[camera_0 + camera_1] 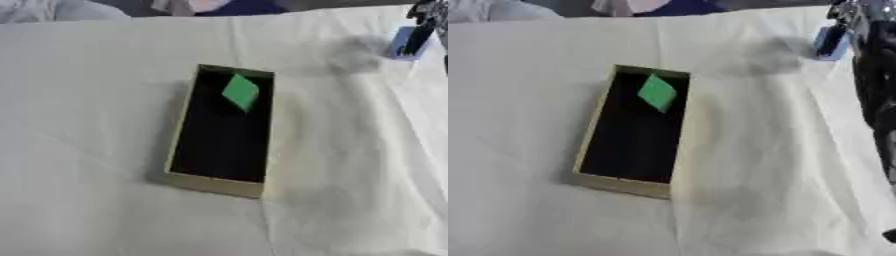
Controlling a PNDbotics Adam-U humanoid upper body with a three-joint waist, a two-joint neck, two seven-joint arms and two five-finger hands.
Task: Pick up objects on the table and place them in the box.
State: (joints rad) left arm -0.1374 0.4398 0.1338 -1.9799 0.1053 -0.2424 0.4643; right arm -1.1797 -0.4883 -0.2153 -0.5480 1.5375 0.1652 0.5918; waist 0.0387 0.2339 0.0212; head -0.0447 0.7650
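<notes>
A long tan box [213, 184] with a dark inside lies in the middle of the white cloth. A green cube [240, 91] rests tilted at the box's far end. At the far right my right hand [426, 19] comes in from the upper corner. Its dark fingers [417, 36] are open at a small blue object [402, 44], which rests on the cloth, well apart from the box. A soft shadow falls on the cloth just left of it. The right forearm [877, 85] runs down the right edge. My left hand shows in neither view.
A white, creased cloth [87, 125] covers the table on all sides of the box. People's clothing [219, 6] shows beyond the far table edge.
</notes>
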